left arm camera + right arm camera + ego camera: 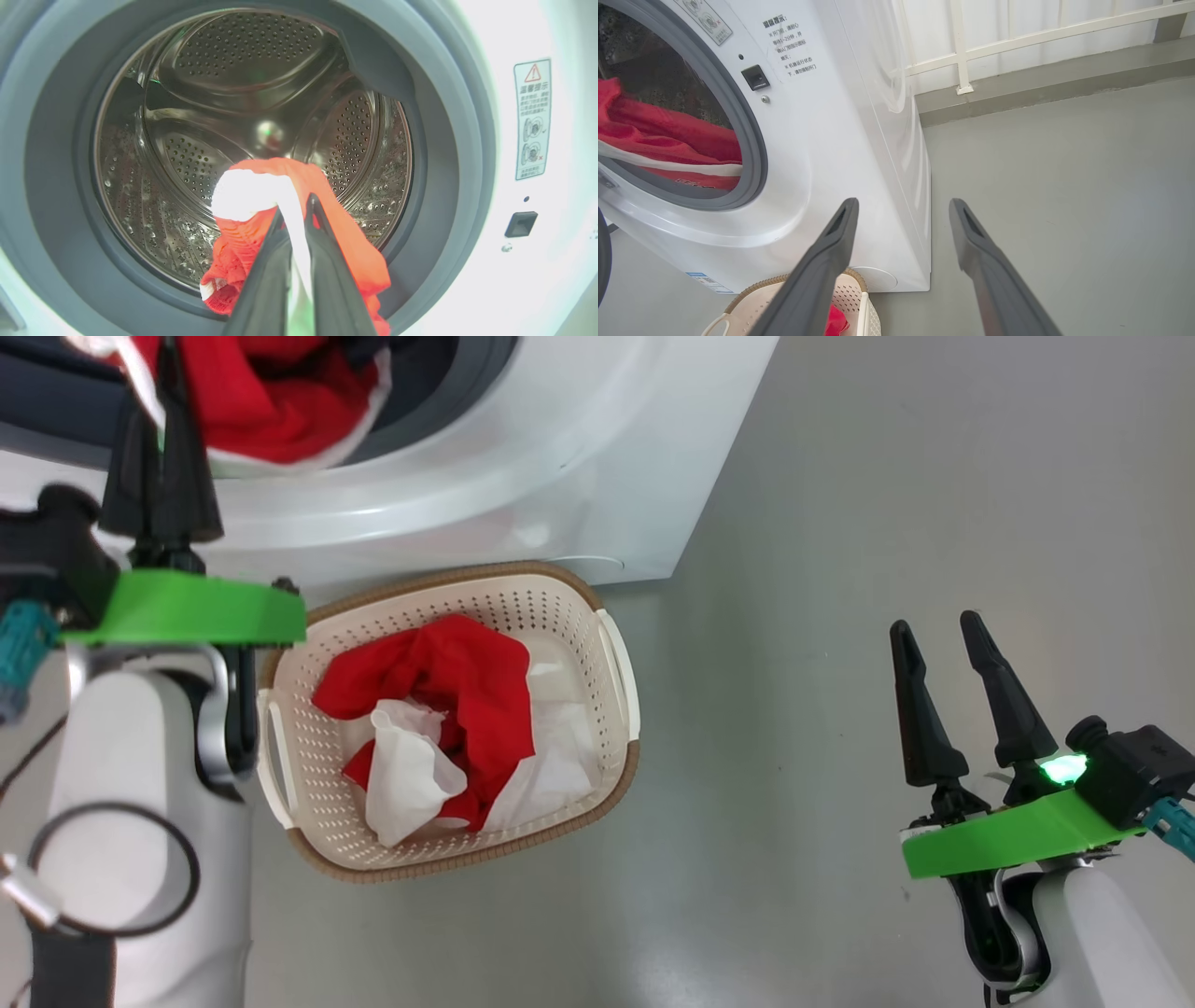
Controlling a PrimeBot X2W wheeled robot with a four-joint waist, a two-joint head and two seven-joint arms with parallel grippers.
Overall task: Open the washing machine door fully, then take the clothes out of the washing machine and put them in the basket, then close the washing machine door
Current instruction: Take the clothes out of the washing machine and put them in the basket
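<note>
Red garment (271,401) hangs at washing machine (560,448) mouth, pinched by your left tool (168,373); basket (618,658) just below, clothes (467,681) already inside. Right tool (935,625) spread, idle.
Left wrist view: cloth drapes over grey rubber ring (434,140); may snag or slip from thin pinch, missing basket. Drum floor behind cloth hidden.
Right wrist view: dark edge (601,261) maybe door; how far open, cannot tell.

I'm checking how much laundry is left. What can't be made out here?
- Lower front of the drum, left wrist view: hidden by the held garment and the left tool.
- Floor of the basket, head view: covered by the clothes in it.
- Print on the warning label, left wrist view: too small.
- Top of the held garment, head view: cut off by the upper edge.
</note>
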